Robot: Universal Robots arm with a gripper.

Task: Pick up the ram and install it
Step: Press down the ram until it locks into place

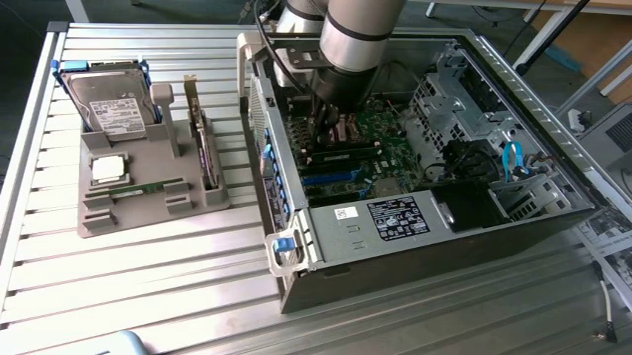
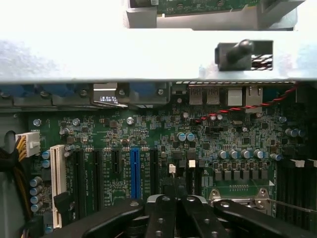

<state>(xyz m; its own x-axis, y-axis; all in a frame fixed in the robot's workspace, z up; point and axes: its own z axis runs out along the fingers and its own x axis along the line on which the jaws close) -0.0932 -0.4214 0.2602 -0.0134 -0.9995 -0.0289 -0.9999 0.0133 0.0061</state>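
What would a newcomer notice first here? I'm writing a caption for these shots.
The arm plunging into the open computer case, its gripper shut just above the green motherboard. On the exterior view's left, a grey holder carries a hard drive, a processor and a ram stick.

Claw (image 1: 331, 126) inside computer case (image 1: 395, 222), above motherboard (image 2: 163, 148).

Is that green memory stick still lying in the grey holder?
Yes, the ram lies in the grey holder, beside the open computer case.
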